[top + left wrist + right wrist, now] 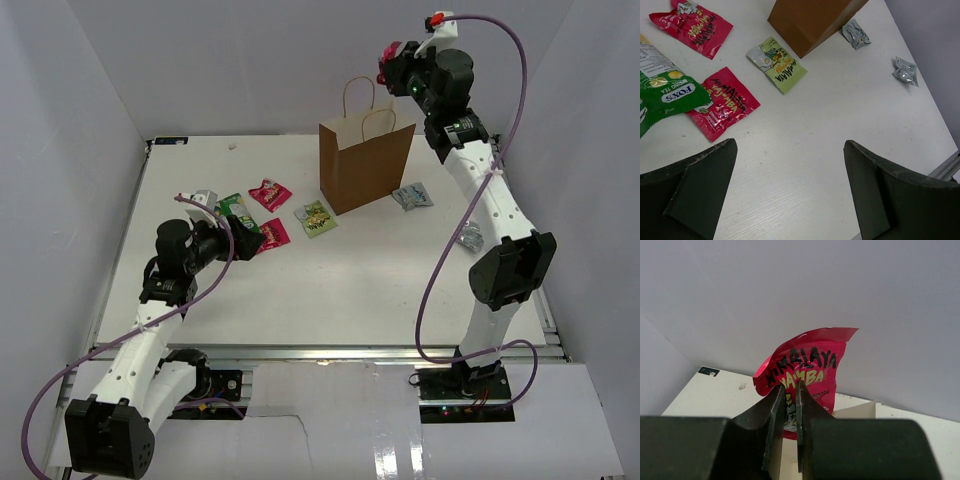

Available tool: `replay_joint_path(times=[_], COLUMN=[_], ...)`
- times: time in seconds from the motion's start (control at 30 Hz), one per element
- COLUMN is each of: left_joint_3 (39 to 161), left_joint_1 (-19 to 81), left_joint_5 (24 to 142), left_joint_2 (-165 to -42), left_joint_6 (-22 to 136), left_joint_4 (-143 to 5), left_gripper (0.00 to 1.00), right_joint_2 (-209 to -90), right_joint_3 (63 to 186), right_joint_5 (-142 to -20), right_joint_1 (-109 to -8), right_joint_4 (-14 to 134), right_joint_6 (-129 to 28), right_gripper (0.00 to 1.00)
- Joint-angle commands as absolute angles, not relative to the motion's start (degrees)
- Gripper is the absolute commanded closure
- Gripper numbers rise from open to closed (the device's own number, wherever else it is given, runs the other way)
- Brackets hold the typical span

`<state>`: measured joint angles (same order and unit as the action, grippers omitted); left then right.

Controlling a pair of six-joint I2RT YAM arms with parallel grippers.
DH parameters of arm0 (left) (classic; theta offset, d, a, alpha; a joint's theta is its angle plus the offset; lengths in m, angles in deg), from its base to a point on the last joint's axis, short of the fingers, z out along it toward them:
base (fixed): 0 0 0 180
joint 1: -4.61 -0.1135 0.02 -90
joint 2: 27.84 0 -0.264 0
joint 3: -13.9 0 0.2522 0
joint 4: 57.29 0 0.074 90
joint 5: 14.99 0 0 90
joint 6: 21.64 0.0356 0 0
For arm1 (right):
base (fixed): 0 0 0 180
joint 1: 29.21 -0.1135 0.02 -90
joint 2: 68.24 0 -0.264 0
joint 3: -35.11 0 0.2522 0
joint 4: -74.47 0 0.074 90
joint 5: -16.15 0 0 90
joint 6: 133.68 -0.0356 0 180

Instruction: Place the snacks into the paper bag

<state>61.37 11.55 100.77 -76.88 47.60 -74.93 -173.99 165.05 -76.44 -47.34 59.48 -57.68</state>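
The brown paper bag (365, 165) stands upright at the table's back centre, mouth open. My right gripper (388, 62) is raised above and slightly right of the bag's mouth, shut on a red snack packet (810, 365); the bag's pale rim (855, 411) shows just below it. My left gripper (240, 240) is open and empty, low over the table beside a red packet (722, 103) and a green packet (665, 95). Another red packet (691, 25) and a yellow-green packet (777, 65) lie left of the bag. Two silver packets (856, 34) (905, 71) lie right of it.
White walls enclose the table on the left, back and right. The green packet (205, 198) lies at the far left of the packet group. The right arm's purple cable (440, 260) hangs over the table's right side.
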Motion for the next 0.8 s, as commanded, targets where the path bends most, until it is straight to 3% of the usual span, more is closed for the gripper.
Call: replay_joint_path(times=[0.0, 0.33, 0.43, 0.53, 0.67, 0.77], left_joint_3=[63.6, 63.6, 63.6, 63.43, 63.17, 62.64], left_joint_1=[11.12, 11.03, 11.03, 11.03, 11.03, 11.03], left_joint_5=[100.68, 101.12, 100.94, 99.98, 95.33, 85.06], left_joint_2=[-76.62, -76.27, -76.18, -76.18, -77.06, -78.02], left_joint_6=[48.49, 48.32, 48.32, 47.44, 45.25, 40.51], left_joint_4=[-74.66, -74.66, -74.66, -74.57, -74.57, -75.62], left_gripper=[0.02, 0.02, 0.02, 0.02, 0.02, 0.03], right_joint_2=[-173.62, -171.69, -170.28, -168.88, -166.77, -162.22], right_joint_3=[162.7, 152.59, 150.83, 149.33, 148.98, 147.92], right_joint_5=[-71.49, -71.3, -71.57, -71.48, -70.69, -68.59], right_joint_1=[-47.67, -47.58, -47.58, -47.58, -47.49, -46.62], right_joint_4=[63.79, 67.13, 67.74, 68.09, 68.1, 67.66], right_joint_6=[-59.15, -57.65, -57.04, -56.6, -55.81, -54.58], right_gripper=[0.91, 0.73, 0.62, 0.45, 0.42, 0.42])
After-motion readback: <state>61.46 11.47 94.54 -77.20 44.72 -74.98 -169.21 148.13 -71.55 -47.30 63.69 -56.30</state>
